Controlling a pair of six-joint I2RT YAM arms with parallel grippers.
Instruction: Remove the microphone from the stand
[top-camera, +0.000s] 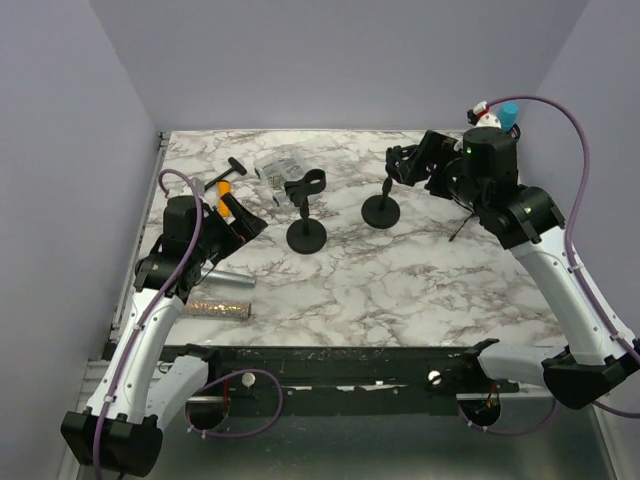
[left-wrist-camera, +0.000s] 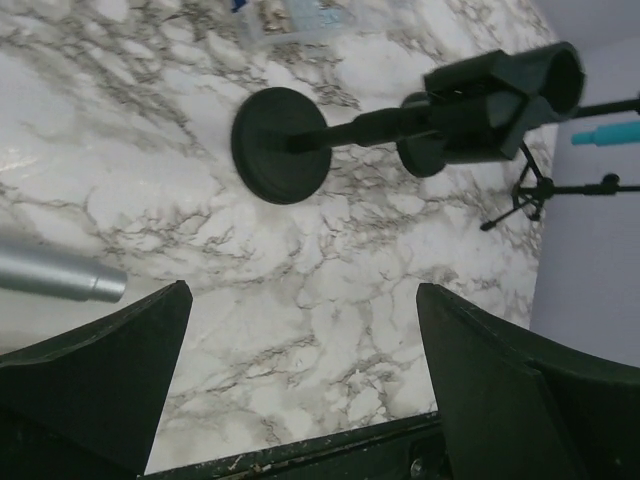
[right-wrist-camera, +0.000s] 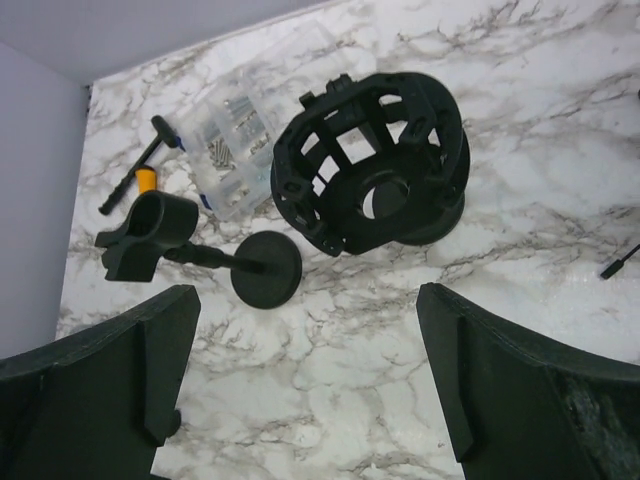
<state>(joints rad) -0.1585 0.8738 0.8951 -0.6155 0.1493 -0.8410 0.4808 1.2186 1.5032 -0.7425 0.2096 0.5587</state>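
Your left gripper: jaws wide, nothing between; blunt matte-black fingers over veined marble table. Your right gripper: wide too, empty.

Stand at 11 o'clock of table centre: round black base, thin post, tubular clip on top, hollow.

Second stand at 1 o'clock: open-ribbed cage mount, hollow too.

Smooth silver tube lies flat at 8 o'clock beside left arm. Glitter rod at its 6 o'clock. Cannot tell which is mic.
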